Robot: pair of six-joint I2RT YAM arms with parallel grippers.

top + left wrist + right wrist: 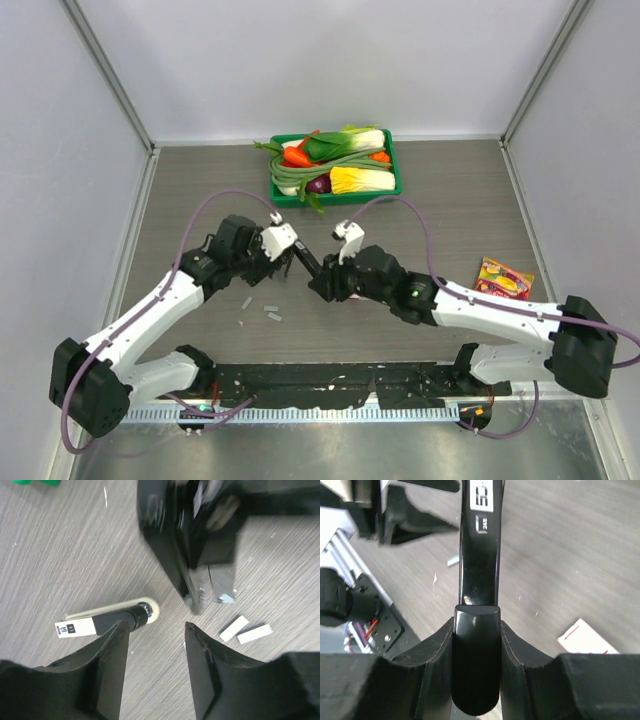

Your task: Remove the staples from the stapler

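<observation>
Three staples point(272, 311) are out and lying loose on the desk point(450, 200), left of centre and a little toward the near edge. They are short pale strips, two of them side by side and nearly parallel. From the left wrist these two sit just off to one side of the gap between the left jaws, close under the stapler's tip. A slim black-and-cream piece with a label point(107, 620) lies on the other side. Above them hangs the stapler point(310, 265), off the desk. Its long axis runs from the right jaws out toward the far-left corner, so its free end points straight at the left arm point(150, 310). The right wrist view shows the black body point(480, 555) running dead ahead with the right jaws clamped on its rear end, a firm hold by the look of it. A strip of bare metal shows under the raised body point(220, 582), but whether any staples sit in it I cannot tell. The left jaws stand apart with nothing between them, just beside that free end. So the left arm is the near one and the right arm point(480, 305) is the anchor. The coming move likely turns on squaring those parted jaws across the stapler's axis at its tip. A green tray of vegetables point(273, 182) sits well clear at the far edge.
</observation>
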